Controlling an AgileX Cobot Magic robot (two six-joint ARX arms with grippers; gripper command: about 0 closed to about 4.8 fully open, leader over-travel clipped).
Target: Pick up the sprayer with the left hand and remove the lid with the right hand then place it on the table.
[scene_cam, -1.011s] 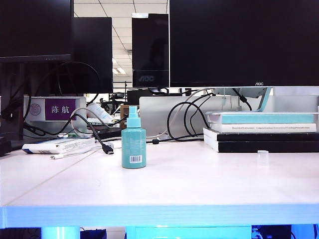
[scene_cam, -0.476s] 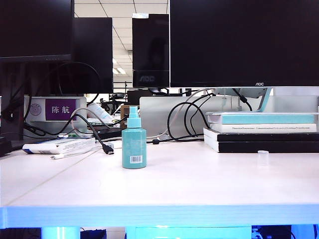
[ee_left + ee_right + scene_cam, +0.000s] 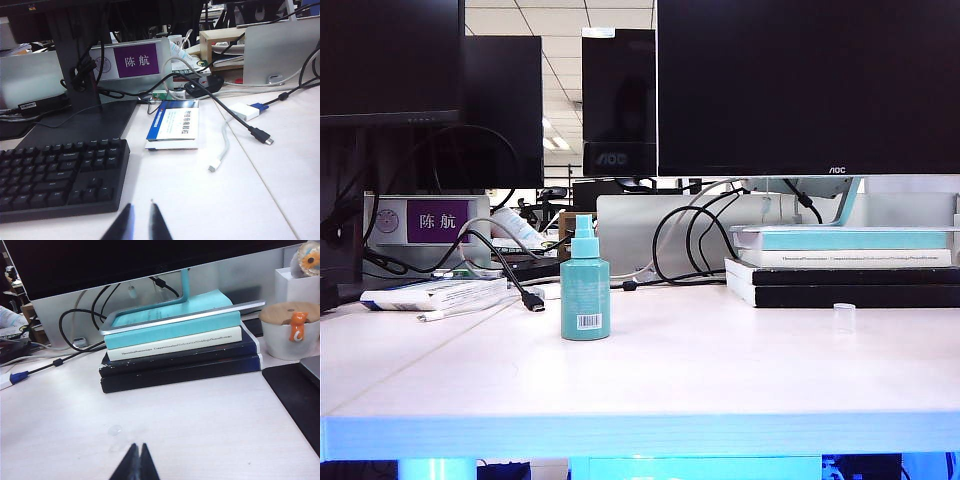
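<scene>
Now the sprayer [image 3: 585, 282] stands upright on the table [image 3: 720, 370], cap off, w/ the lid [image 3: 843, 316] upright well apart at its 3 o'clock, just in front of the book stack [image 3: 840, 262]. Left hand [image 3: 141, 223] hovers high beside a black keyboard [image 3: 60, 175], fingertips a narrow slit apart, holding nothing. Right hand [image 3: 136, 463] has tips pressed together, empty, lid [image 3: 115, 430] near its 11 o'clock.

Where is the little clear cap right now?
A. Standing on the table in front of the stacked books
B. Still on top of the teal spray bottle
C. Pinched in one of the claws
A: the clear cap stands alone on the table before the stacked books, apart from the spray bottle.
</scene>
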